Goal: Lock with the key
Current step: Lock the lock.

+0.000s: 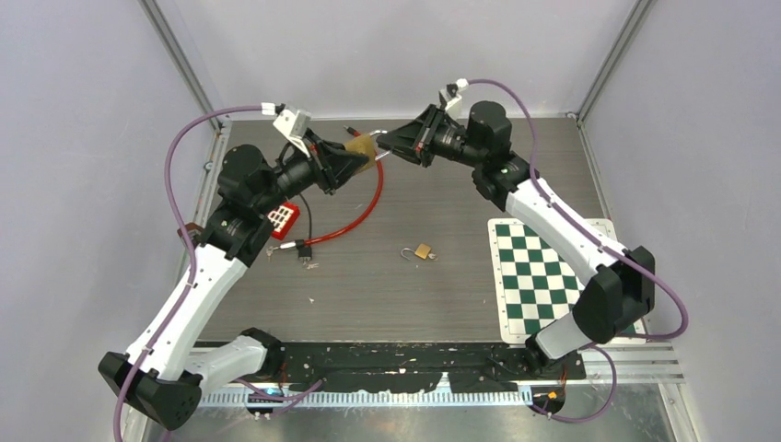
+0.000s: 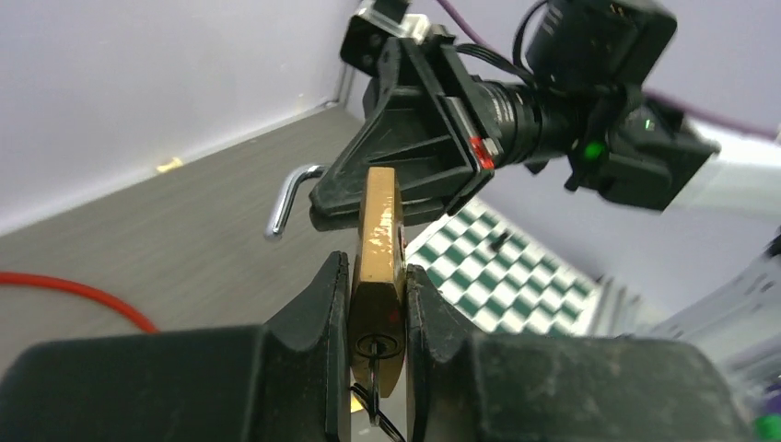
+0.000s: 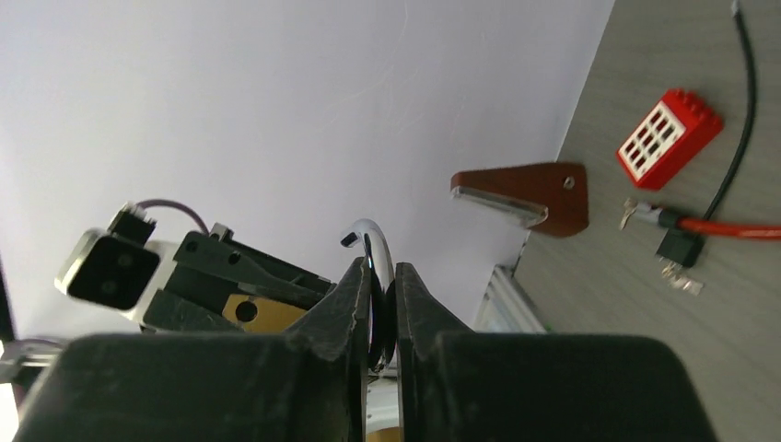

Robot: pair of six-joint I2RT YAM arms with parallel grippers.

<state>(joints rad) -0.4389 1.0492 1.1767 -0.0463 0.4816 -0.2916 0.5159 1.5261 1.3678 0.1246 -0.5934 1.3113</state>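
1. The padlock (image 2: 378, 244) is held in the air over the far end of the red cable (image 1: 369, 213), between the two arms; the left gripper (image 2: 378, 274) is clamped on its brass body; the right gripper (image 3: 382, 279) is pinched shut on the steel shackle (image 3: 375, 245).
2. Its long axis runs from the left gripper to the right one, roughly level above the cable; the shackle end points at the right gripper and the keyhole end points back at the left wrist; the shackle looks open, its free leg standing out to one side of the body.
3. Risk: a push off that axis would likely make the free leg miss its hole and jam on the body; the thin round shackle could also roll in the right pinch.
4. Risk: the left fingers (image 2: 318, 304) hold only the smooth flat faces near the keyhole end; a hard push may slide the body back through them, and it would drop toward the cable.
5. A dark loop hangs at the keyhole; whether a key sits there I cannot tell; with both grippers busy, neither is free to turn one.
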